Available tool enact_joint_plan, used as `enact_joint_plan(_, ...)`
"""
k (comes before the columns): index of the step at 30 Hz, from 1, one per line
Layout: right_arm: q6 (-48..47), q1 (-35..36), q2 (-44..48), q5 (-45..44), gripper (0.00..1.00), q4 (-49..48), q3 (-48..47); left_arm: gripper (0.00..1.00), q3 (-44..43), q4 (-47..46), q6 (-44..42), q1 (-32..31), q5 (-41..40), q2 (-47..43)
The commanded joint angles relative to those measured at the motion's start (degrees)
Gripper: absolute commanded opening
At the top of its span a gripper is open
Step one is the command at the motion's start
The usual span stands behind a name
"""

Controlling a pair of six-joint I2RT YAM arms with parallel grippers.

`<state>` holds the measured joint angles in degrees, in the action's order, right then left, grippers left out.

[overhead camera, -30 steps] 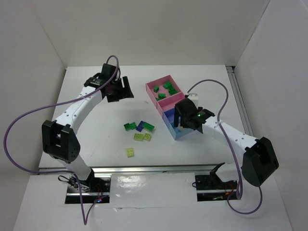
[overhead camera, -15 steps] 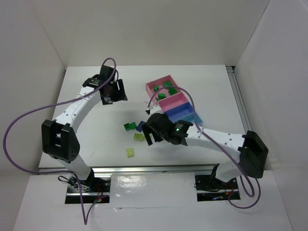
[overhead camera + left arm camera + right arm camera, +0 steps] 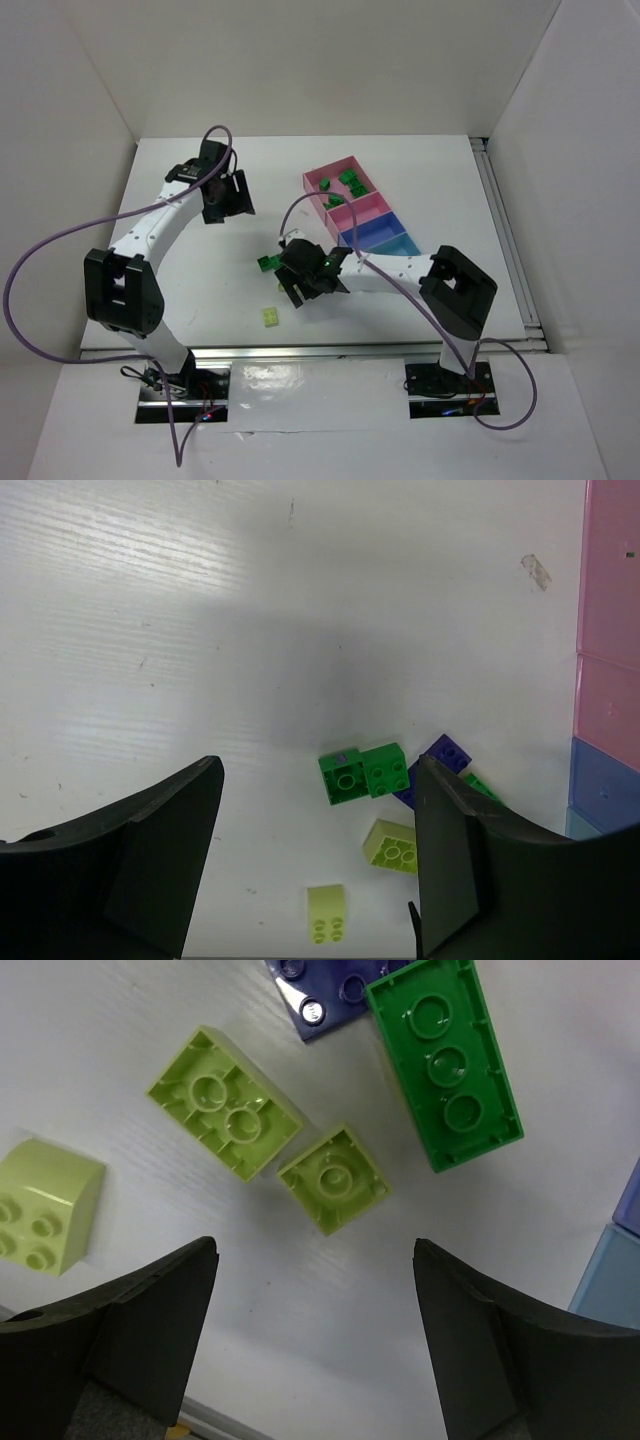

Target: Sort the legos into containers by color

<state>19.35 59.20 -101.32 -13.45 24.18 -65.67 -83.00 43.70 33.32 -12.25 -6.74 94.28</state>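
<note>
Loose legos lie mid-table. In the right wrist view I see a long dark green brick [image 3: 445, 1060], a purple one [image 3: 320, 990], two yellow-green ones [image 3: 225, 1115] [image 3: 333, 1178] and a pale yellow-green one [image 3: 45, 1205]. My right gripper [image 3: 312, 1250] is open and empty, low over the small yellow-green brick; in the top view it [image 3: 298, 283] covers most of the pile. A green brick [image 3: 266, 263] and a yellow-green one [image 3: 270, 318] show beside it. My left gripper [image 3: 225, 195] is open and empty, up and left of the pile. The containers [image 3: 345, 205] hold several green bricks [image 3: 350, 182] in the far pink box.
The container row runs from the far pink box through a second pink [image 3: 365, 210] and a periwinkle [image 3: 378, 230] to the light blue one [image 3: 398, 246], right of the pile. The right forearm lies across the table just in front of it. White walls enclose the table.
My right gripper swung left from the light blue container to low over the loose pile. My left gripper drew back a little to the left.
</note>
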Motion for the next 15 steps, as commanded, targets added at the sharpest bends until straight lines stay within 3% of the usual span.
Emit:
enact_joint_plan(1, -1.78, -2.59, -1.77, 1.06, 0.86, -3.79, -2.53, 0.81, 0.65, -0.20, 0.08, 0.03, 0.15, -2.08)
enact_joint_plan(11, -4.06, -4.53, -5.82, 5.80, 0.70, -6.51, -3.68, 0.81, 0.65, -0.72, 0.08, 0.03, 0.68, -1.56)
enact_joint_plan(15, -4.59, -4.53, -5.12, 6.33, 0.55, -6.52, -3.68, 0.79, 0.65, -0.72, 0.08, 0.03, 1.21, -1.03)
